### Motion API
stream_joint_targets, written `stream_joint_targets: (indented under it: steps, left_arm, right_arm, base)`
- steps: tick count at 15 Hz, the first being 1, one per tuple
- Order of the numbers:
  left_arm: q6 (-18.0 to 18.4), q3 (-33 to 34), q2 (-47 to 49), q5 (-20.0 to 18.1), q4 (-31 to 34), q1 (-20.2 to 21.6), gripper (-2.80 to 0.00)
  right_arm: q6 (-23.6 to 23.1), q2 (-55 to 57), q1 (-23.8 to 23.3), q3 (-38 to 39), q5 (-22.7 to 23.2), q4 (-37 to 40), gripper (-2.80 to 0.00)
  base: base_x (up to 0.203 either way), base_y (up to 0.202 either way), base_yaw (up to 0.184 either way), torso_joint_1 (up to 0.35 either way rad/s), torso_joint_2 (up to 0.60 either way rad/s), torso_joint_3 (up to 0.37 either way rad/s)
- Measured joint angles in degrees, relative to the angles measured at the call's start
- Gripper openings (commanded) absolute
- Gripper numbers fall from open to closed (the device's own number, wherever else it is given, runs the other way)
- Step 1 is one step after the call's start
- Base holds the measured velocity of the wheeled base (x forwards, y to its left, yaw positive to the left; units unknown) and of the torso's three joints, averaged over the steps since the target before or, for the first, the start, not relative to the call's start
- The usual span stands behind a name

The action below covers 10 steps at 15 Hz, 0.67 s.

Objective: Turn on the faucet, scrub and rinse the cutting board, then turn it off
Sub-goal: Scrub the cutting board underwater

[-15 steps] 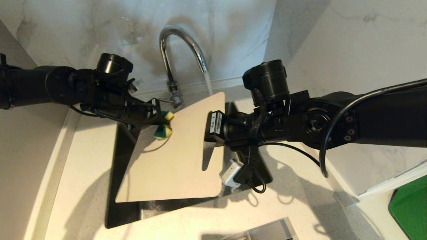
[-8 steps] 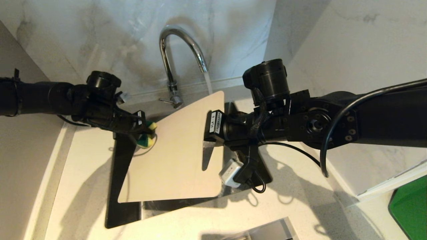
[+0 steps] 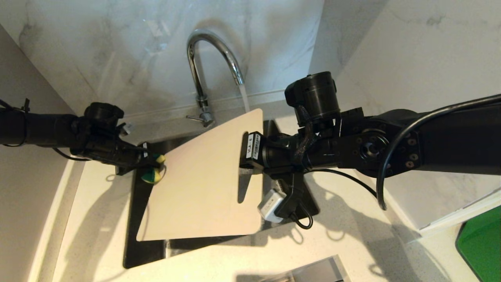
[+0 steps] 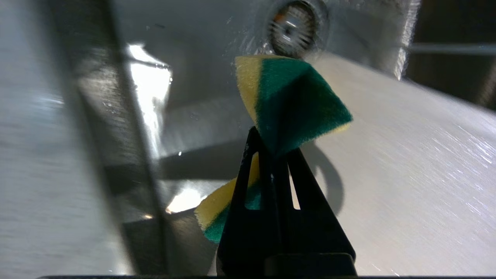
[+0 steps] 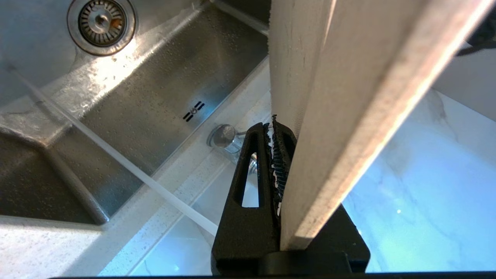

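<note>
Since a second ago your left gripper (image 3: 150, 169) has slid the sponge (image 3: 154, 175) off the board's face to its left edge, away from the faucet (image 3: 203, 70). The cutting board (image 3: 203, 184) hangs tilted over the sink (image 3: 146, 250), in front of the faucet's running stream. It's stiff, light, wet-slick: keep your right gripper (image 3: 247, 154) pinching its right edge. Sponge is soft, squashed between the closed left fingers (image 4: 271, 182).

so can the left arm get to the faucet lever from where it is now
Probably yes: the lever sticks out toward the left pincer, nothing between them, though that pincer is shut on the sponge.
</note>
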Motion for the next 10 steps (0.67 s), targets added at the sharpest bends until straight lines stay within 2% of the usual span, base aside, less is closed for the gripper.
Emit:
stream_joint_targets:
  steps: [2,5,7,10]
  left_arm:
    - [-1.1,-0.4,0.0,-0.6,-1.2,1.0,-2.80]
    - [-5.4,-2.8,-3.5,-1.7,-0.4,0.5,-2.80]
    - [-7.6,-5.7,-7.1,-2.1,2.4,-1.4,-2.80]
    - [-12.4,-11.5,-12.8,-2.3,10.0,-7.6,-2.80]
  right_arm:
    - [0.0,-0.1,0.0,0.0,0.0,0.0,-2.80]
    - [0.0,-0.1,0.0,0.0,0.1,0.0,-2.80]
    - [0.0,-0.2,0.0,0.0,0.1,0.0,-2.80]
    - [1.0,-0.2,0.0,-0.1,-0.1,0.1,-2.80]
  base:
    - [0.000,0.000,0.000,0.000,0.00,0.000]
    - [0.000,0.000,0.000,0.000,0.00,0.000]
    - [0.000,0.000,0.000,0.000,0.00,0.000]
    - [0.000,0.000,0.000,0.000,0.00,0.000]
